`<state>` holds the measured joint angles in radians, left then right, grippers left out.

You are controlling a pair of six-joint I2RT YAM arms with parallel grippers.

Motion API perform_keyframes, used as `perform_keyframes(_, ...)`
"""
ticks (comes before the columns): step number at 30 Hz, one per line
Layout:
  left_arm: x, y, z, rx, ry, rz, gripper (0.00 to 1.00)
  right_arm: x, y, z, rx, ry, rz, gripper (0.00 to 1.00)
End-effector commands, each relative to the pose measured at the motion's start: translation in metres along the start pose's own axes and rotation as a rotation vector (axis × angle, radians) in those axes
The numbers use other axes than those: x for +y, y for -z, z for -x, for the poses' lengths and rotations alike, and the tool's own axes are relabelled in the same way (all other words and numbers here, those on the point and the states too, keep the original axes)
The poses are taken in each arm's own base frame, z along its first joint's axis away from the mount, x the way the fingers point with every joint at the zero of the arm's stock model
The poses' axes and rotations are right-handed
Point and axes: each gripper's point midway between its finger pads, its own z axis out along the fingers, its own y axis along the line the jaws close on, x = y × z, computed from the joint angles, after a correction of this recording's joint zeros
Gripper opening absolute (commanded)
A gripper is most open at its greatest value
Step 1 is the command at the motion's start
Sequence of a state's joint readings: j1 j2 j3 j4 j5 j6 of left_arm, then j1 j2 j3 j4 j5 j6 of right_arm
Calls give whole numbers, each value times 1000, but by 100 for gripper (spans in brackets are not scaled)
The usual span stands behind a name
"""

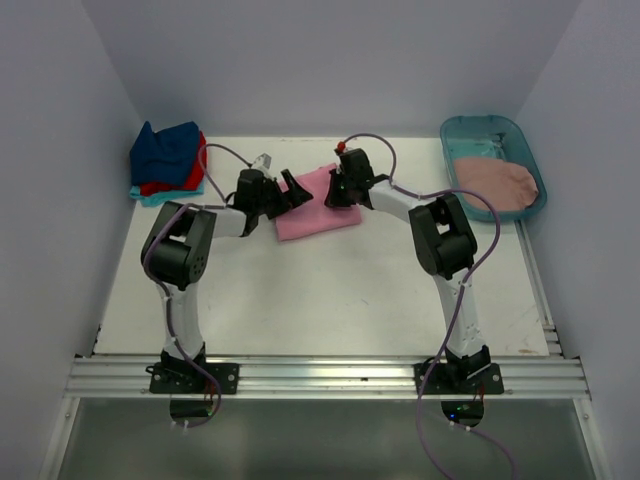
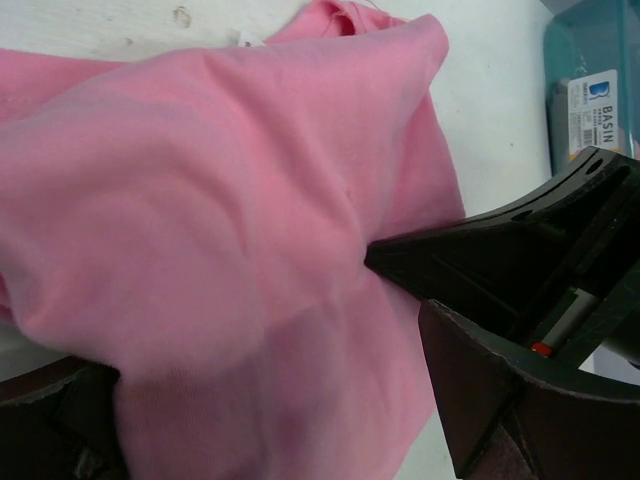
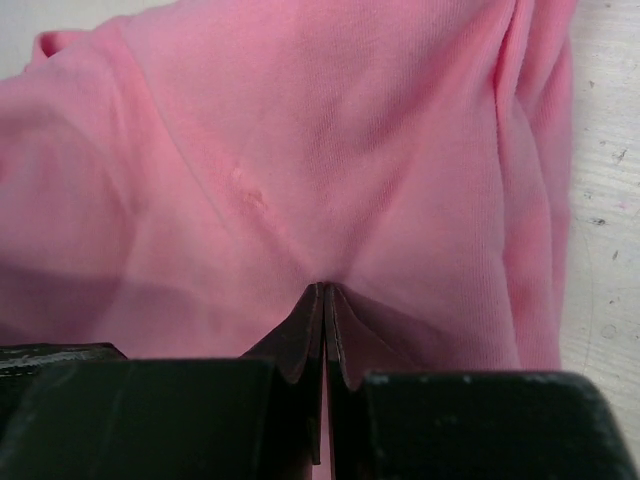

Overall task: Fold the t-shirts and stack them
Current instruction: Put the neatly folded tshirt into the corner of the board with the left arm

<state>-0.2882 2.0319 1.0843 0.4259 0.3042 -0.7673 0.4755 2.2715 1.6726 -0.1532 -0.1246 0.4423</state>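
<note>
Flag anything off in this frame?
Nothing spilled or damaged. The pink shirt lies skewed on the table, its fabric puckered where the right gripper pinches it. The stack at the back left is untidy: its navy top layer sits bunched, not flat.

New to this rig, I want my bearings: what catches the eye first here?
A bright pink t-shirt lies mid-table: the right gripper is shut on its cloth, the left gripper open astride it. Folded shirts are stacked far left; a dusty rose shirt lies in the teal tub far right.
</note>
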Motion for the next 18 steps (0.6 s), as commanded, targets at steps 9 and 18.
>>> perform_keyframes(9, 26, -27, -101, 333, 190, 12, 100, -17, -14, -34, 83, -23, -33, 0)
perform_keyframes(18, -40, -22, -63, 240, 134, -309, 0, -12, -7, -37, 79, -6, 2, 0)
